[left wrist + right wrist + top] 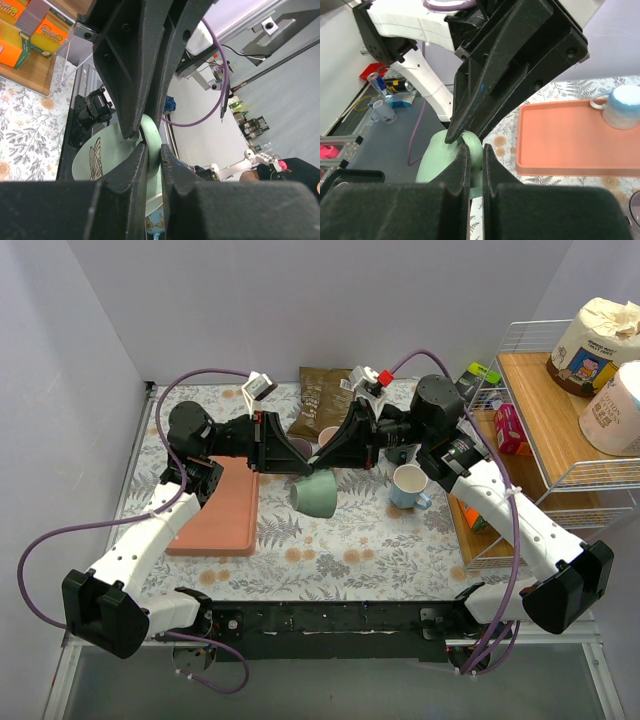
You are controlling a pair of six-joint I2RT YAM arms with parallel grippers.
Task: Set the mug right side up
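Note:
The pale green mug with a butterfly print hangs tilted on its side high above the floral table, mid-table. My left gripper and my right gripper meet over it from either side, and both are shut on its handle. In the left wrist view the fingers pinch the green handle, with the mug body to the left. In the right wrist view the fingers clamp the handle, with the mug body below left.
An orange tray lies at the left under the left arm. A white and blue cup stands right of the mug. A brown bag lies at the back. A wire and wood shelf with boxes stands at the right.

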